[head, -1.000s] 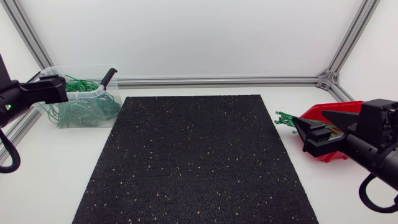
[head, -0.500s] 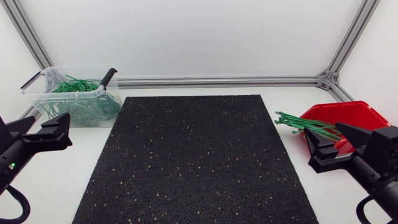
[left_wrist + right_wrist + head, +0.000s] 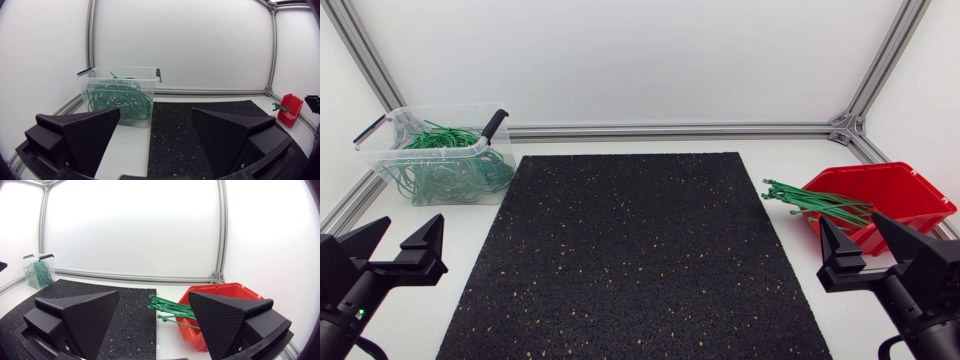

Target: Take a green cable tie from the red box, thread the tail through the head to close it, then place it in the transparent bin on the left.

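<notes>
Left gripper [image 3: 412, 222], matte black with two wedge-shaped fingers, is sitting at the near left corner of the white table [image 3: 790, 160], just off the left edge of the black speckled rubber mat [image 3: 640, 250]. Its fingers are standing released and wide apart, with nothing lying between them. In its own wrist view it is pointing across the table toward the transparent plastic bin [image 3: 120, 72].

Right gripper [image 3: 850, 222], of the same build, is sitting at the near right corner of the table, just in front of the red plastic box [image 3: 895, 172]. Its fingers are likewise standing spread and are grasping nothing.

The red plastic box is resting on the table to the right of the mat, well apart from the bin. A bundle of straight green cable ties [image 3: 815, 200] is lying in it, with the ends sticking out over the box's open side toward the mat and hanging above the table. In the right wrist view the ties are lying ahead of the gripper, not touching either finger.

The transparent plastic bin is standing at the far left corner of the table, beside the mat's far left corner. It is holding a tangled heap of closed green loops [image 3: 445, 165]. A black handle [image 3: 495, 122] is showing at its right end.
</notes>
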### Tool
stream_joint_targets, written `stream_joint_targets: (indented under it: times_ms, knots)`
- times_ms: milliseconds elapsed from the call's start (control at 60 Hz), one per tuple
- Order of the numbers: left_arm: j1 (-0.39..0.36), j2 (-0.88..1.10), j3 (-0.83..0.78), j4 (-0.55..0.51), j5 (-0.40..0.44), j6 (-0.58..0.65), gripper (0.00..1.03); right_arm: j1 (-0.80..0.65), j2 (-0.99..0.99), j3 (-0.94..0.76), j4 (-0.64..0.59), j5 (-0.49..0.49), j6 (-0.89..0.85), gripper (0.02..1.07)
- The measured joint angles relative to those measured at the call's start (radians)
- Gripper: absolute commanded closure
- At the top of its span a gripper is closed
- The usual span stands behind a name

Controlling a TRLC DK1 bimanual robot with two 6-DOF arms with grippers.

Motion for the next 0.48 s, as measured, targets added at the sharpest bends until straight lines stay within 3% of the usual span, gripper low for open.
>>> stream_joint_targets:
  times_ms: [250, 483]
  knots:
    - [0.022, -0.126, -0.109, 0.027, 0.046, 0.021, 0.04, -0.001, -0.025, -0.014, 0.004, 0.011, 0.005, 0.06]
    - [0.026, -0.161, -0.113, 0.037, 0.052, 0.021, 0.04, -0.001, -0.025, -0.014, 0.003, 0.010, 0.005, 0.06]
